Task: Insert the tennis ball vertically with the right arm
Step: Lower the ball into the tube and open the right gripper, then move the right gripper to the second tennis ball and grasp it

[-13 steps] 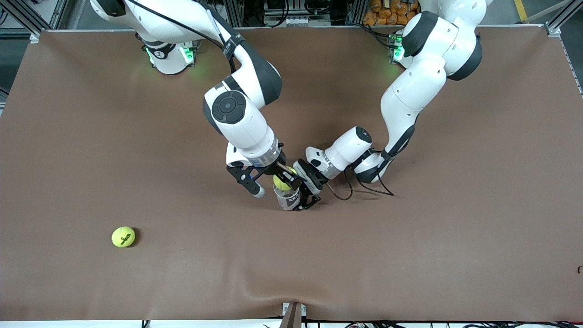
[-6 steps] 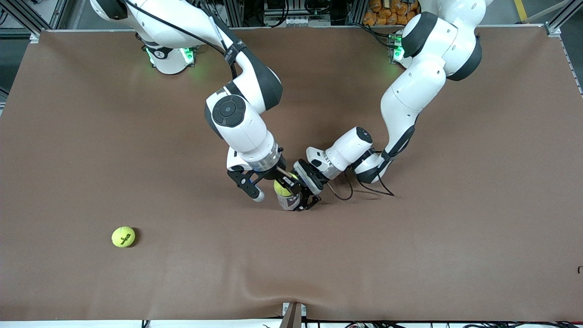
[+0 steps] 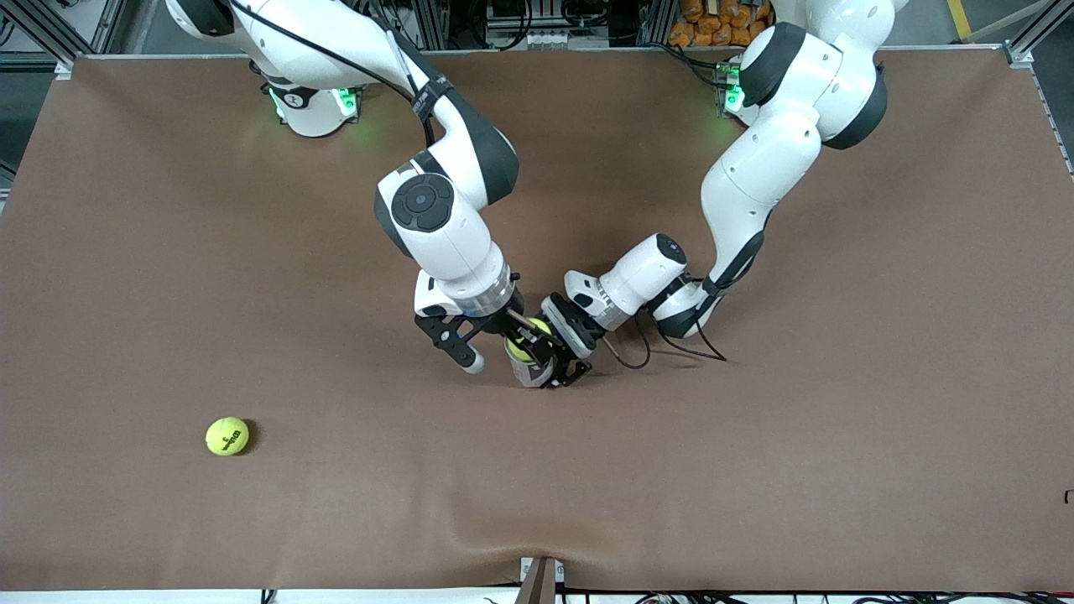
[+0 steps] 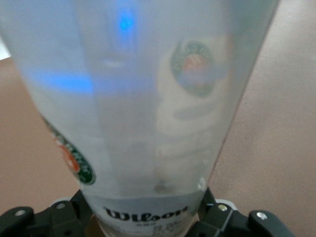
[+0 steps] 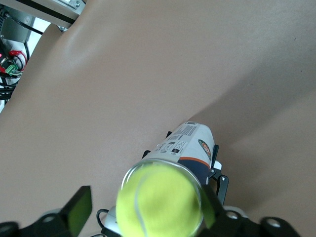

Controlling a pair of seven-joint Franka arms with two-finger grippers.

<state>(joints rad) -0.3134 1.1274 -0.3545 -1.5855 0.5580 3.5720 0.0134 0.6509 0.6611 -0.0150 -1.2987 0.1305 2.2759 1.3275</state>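
A clear plastic Wilson tennis-ball can (image 3: 530, 371) stands upright mid-table, label filling the left wrist view (image 4: 148, 113). My left gripper (image 3: 560, 362) is shut on its lower body; its fingers (image 4: 219, 217) flank the can. A yellow-green tennis ball (image 3: 519, 349) sits in the can's open mouth, also in the right wrist view (image 5: 160, 202). My right gripper (image 3: 506, 351) hangs over the can's mouth, open. Its fingers (image 5: 79, 210) straddle the ball, one clearly apart from it.
A second tennis ball (image 3: 227, 436) lies loose on the brown table cover (image 3: 755, 461), nearer the front camera and toward the right arm's end. A black cable loops on the table beside the left wrist (image 3: 638, 352).
The ball has sunk from on top of the can's rim into its mouth. My right gripper has shifted slightly over the can. The left arm has not moved.
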